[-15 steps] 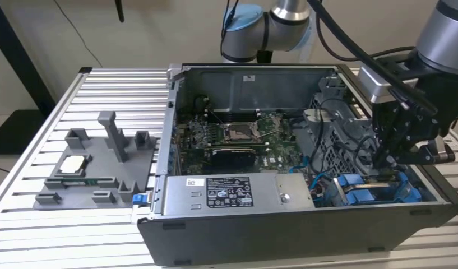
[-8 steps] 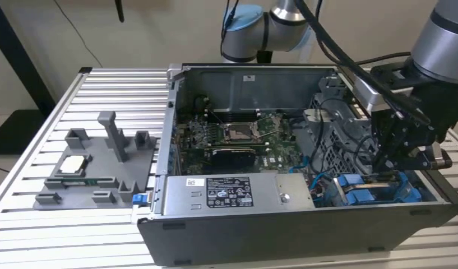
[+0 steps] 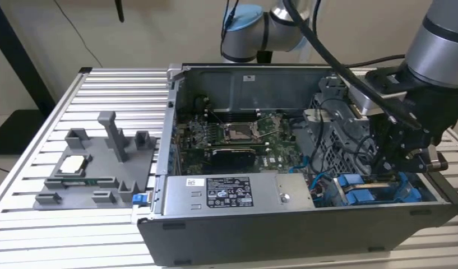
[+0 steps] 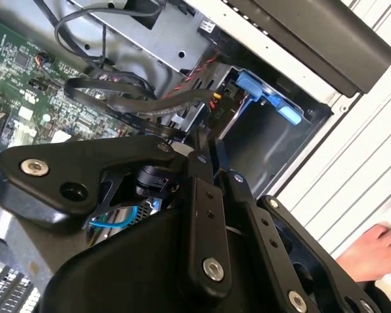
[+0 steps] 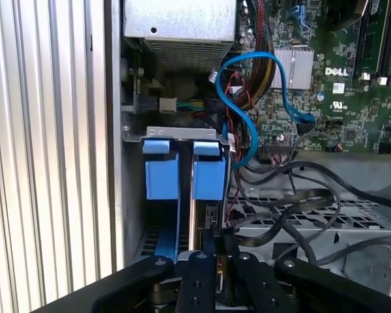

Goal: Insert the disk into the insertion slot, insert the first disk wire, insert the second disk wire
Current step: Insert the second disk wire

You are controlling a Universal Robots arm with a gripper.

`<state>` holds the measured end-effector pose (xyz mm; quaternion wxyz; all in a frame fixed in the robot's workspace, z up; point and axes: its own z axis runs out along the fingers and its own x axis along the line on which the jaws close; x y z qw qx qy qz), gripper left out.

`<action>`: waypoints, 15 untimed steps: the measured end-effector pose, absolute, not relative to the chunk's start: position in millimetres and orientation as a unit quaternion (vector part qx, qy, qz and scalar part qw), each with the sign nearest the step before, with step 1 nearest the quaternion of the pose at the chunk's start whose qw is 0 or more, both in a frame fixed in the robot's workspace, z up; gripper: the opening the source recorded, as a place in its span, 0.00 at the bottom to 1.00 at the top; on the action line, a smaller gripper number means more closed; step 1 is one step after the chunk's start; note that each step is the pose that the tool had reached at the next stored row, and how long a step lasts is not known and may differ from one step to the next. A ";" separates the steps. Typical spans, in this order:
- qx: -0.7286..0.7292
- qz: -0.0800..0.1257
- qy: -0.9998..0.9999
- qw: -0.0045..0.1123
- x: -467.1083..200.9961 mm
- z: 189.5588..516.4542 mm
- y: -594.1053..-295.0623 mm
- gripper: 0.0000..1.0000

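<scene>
Reaching down into the open computer case (image 3: 304,224) with the gripper (image 3: 383,175), at the corner on the exterior view's right, directly over the insertion slot (image 5: 182,133). Fingers (image 5: 212,251) drawn close together in both wrist views, with a narrow dark gap left between the tips; cannot tell whether anything is pinched there. Disk (image 5: 208,176) seen edge-on, standing in the slot just beneath the fingertips: bright blue plastic frame with a broad square tab at the near end, a thin brownish board edge running alongside it, flat silver face turned out of sight. Second blue tab (image 5: 161,173) of the same shape just beside the first, with a blue rail running deeper into the bay below it. Slot bounded by a grey metal lip and perforated grey sheet, set against the case wall next to the ribbed desk (image 3: 101,89). Bundle of black cables (image 5: 293,215) draped over the perforated metal beside the slot; light blue cable (image 5: 274,72) looping from there toward the green motherboard (image 3: 236,137). Silver labelled power-supply box (image 3: 229,193) along the case's front edge in the exterior view. Grey plastic fixture tray (image 3: 94,168) lying on the desk well apart, toward the exterior view's left. Person's hand (image 4: 375,251) resting on the desk outside the case in the second wrist view.
</scene>
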<state>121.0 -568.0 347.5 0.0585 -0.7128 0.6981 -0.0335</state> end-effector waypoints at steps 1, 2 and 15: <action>-0.713 -0.035 0.698 0.060 120.6 346.8 -568.0 0.16; -0.712 -0.036 0.698 0.061 120.3 346.3 -568.0 0.16; -0.712 -0.049 0.697 0.074 114.6 341.1 -567.5 0.16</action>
